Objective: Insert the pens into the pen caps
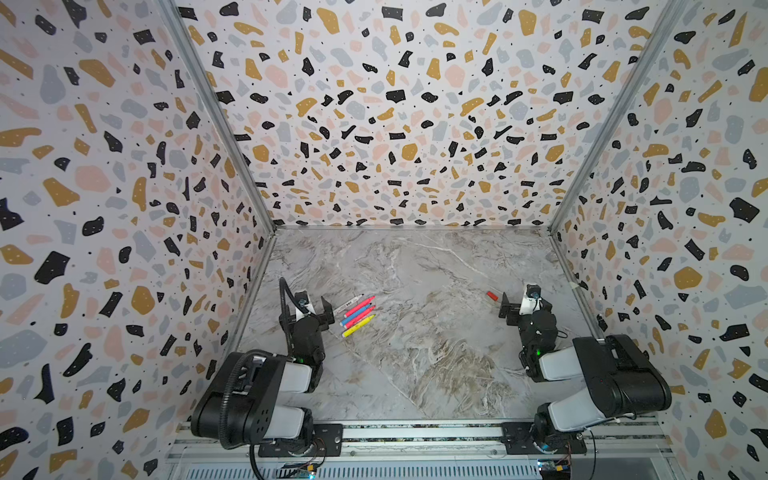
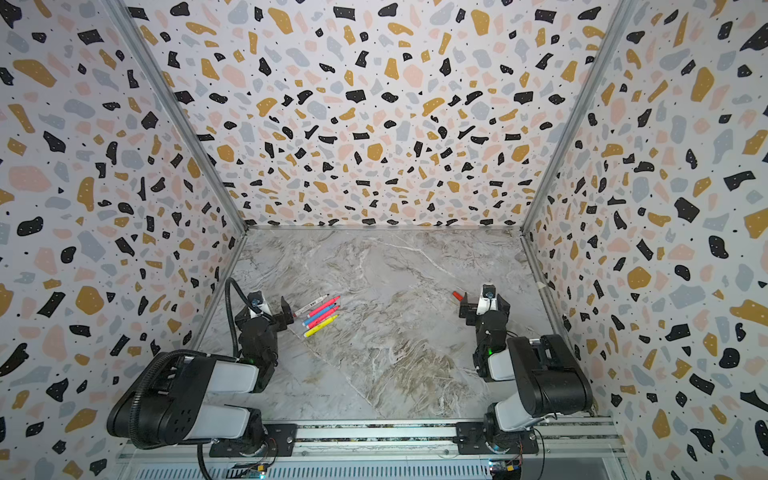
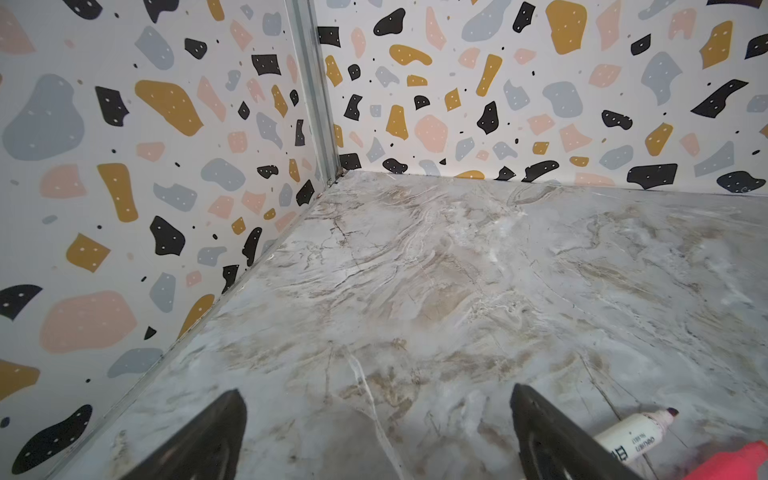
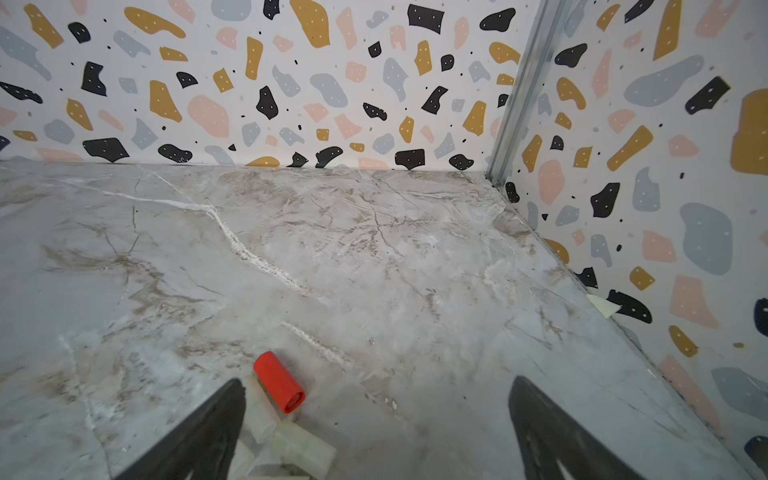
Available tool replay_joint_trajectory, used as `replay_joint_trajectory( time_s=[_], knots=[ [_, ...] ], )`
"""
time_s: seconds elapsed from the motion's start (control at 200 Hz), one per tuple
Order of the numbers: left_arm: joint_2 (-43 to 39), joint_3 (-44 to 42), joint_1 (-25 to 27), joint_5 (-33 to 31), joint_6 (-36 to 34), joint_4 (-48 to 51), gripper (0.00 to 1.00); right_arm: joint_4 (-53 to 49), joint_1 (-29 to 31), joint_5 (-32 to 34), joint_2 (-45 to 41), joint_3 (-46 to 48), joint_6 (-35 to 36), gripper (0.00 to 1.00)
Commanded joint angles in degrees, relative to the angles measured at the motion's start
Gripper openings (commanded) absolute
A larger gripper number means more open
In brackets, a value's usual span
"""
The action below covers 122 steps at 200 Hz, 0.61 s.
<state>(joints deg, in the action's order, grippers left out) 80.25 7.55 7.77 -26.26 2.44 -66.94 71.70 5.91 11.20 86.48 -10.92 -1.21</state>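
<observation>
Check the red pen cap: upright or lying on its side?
Lying on its side: in the right wrist view the red pen cap rests lengthwise on the table, its open end facing sideways.

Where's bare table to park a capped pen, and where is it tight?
Free: the wide middle of the table, between the pens and the red cap; also the whole far strip up to the back wall. Crowded: beside the open left gripper, five pens side by side; at the open right gripper, red cap plus clear caps.
</observation>
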Motion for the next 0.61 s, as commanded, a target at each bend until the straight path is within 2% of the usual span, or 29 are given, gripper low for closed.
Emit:
replay_joint_trajectory(
  time_s=[0.0,0.606],
  knots=[
    [-0.75,0.97,-0.22,-0.68,0.38,-2.58,1.00,1.00,0.26,0.31,-1.16,-0.22,0.18,0.99],
    [-0.81,0.97,-0.21,-0.81,0.29,-2.58,1.00,0.81,0.26,0.30,-1.25,-0.25,0.07,0.99]
  ],
)
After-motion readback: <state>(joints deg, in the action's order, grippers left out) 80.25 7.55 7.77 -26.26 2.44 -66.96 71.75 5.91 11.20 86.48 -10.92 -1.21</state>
